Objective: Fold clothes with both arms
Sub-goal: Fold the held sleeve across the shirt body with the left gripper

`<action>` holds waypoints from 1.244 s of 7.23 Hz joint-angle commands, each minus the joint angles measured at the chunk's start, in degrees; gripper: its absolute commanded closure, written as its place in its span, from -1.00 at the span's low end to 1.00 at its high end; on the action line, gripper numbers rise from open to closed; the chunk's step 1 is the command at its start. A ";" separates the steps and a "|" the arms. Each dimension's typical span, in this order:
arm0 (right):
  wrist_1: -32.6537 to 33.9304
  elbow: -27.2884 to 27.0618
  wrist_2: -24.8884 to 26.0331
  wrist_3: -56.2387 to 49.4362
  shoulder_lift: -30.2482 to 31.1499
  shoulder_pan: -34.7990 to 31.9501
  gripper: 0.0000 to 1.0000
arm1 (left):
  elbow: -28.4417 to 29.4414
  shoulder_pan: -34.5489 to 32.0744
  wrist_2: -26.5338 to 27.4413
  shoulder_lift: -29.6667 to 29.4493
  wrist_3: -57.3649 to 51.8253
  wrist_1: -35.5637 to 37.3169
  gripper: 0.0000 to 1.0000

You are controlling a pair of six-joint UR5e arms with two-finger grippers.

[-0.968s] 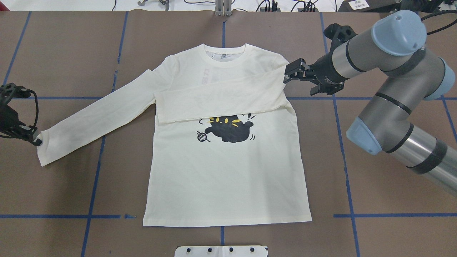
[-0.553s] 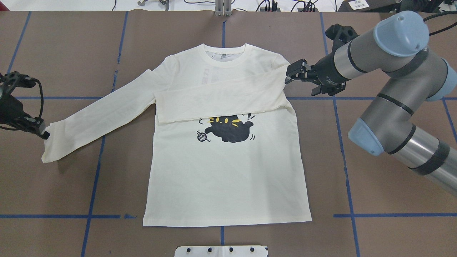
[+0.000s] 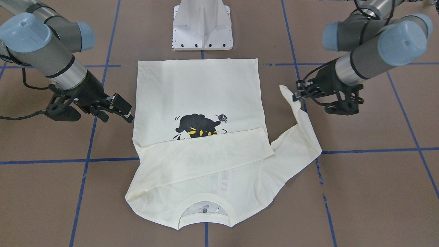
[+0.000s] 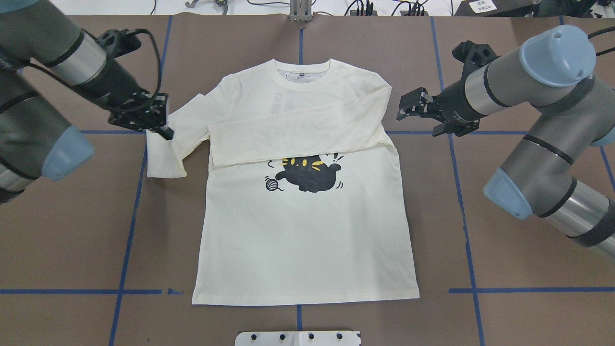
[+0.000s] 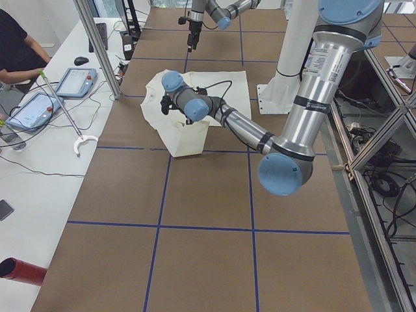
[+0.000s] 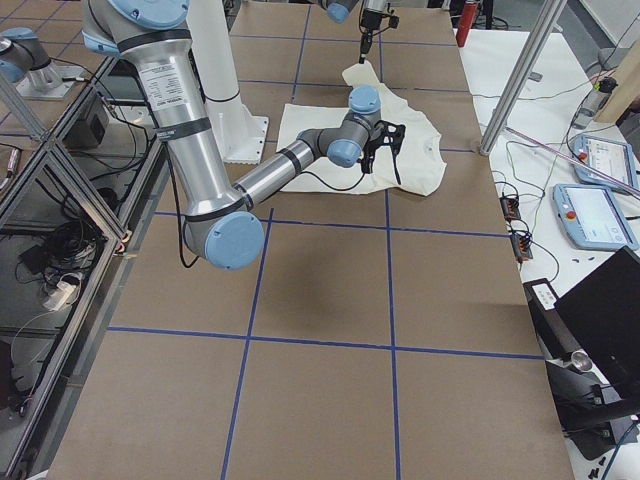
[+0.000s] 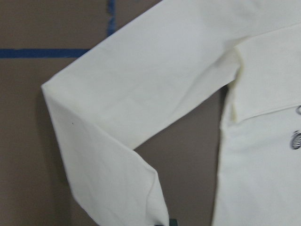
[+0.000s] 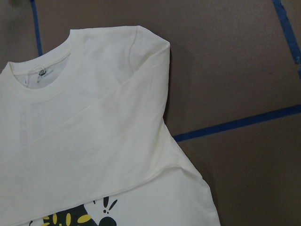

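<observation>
The cream long-sleeved shirt [image 4: 307, 240] lies face up on the brown table, collar at the far side. Its black cat print [image 4: 307, 174] is partly covered by one sleeve [image 4: 298, 134] folded flat across the chest. My left gripper [image 4: 165, 130] is shut on the cuff of the other sleeve [image 4: 168, 149] and holds it raised beside the shirt's shoulder, with the sleeve bent double under it. In the front-facing view the left gripper [image 3: 295, 97] pinches that cuff [image 3: 285, 91]. My right gripper [image 4: 407, 106] is open and holds nothing, a short way off the opposite shoulder.
The white base pedestal [image 3: 202, 27] stands just beyond the shirt's hem. Blue tape lines [image 4: 127, 240] cross the table. A person [image 5: 19, 45] sits at a side bench with tablets and cables. Teach pendants [image 6: 592, 215] lie on the other bench.
The left gripper has carried the sleeve cuff from the far left up and toward the shirt's shoulder, doubling the sleeve. The right gripper has drawn back only slightly from the shoulder to the right.
</observation>
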State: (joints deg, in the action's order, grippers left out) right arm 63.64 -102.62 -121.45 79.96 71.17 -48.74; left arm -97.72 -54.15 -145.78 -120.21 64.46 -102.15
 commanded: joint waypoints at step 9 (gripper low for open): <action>-0.01 -3.99 1.31 -6.04 9.69 -5.31 -1.00 | 49.19 21.45 36.35 -38.33 21.32 -39.70 0.65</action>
State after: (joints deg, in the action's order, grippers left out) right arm 63.63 -106.59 -120.26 73.93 80.80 -54.12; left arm -50.81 -33.88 -111.08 -156.48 85.82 -141.00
